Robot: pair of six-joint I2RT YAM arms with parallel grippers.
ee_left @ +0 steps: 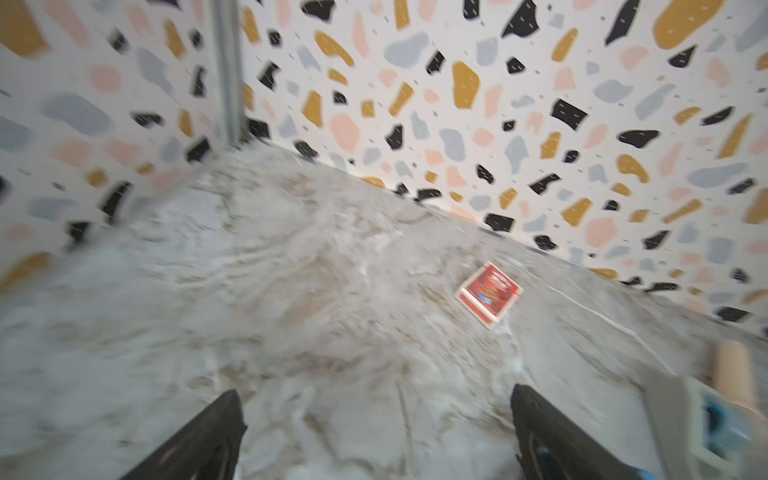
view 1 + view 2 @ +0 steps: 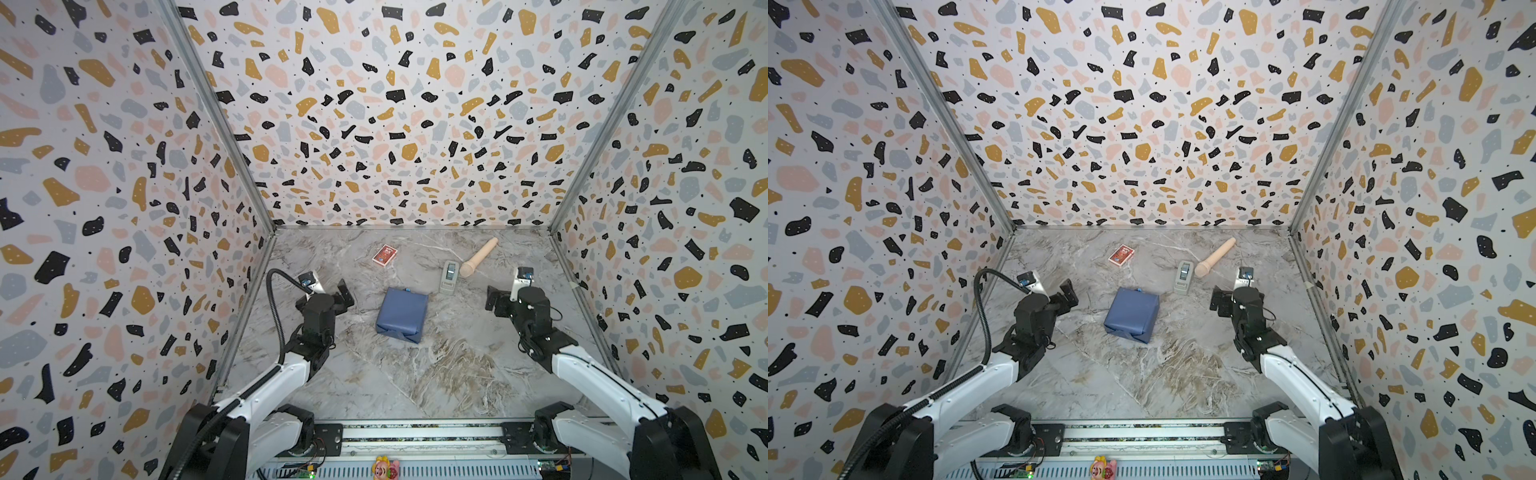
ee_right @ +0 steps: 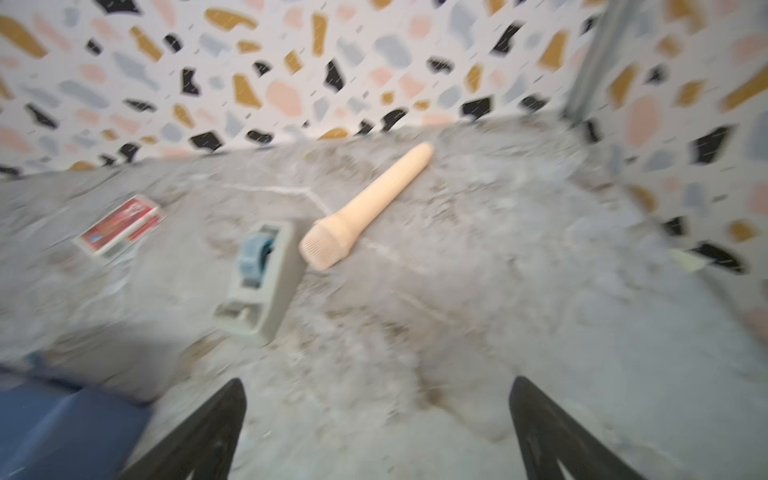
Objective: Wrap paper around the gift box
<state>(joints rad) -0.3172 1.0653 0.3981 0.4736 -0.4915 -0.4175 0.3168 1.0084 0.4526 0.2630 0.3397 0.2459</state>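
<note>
**Wrapped box lies between two open end effectors**

In a top view the gift box, covered all over by the blue paper (image 2: 401,313), lies mid-desk (image 2: 415,374). It is at 3 o'clock of the left end effector (image 2: 347,297) and 9 o'clock of the right end effector (image 2: 491,301), touching neither. Both stand with jaws spread wide, holding nothing. A tape dispenser (image 2: 449,277) stands at 1 o'clock of the box.
</note>
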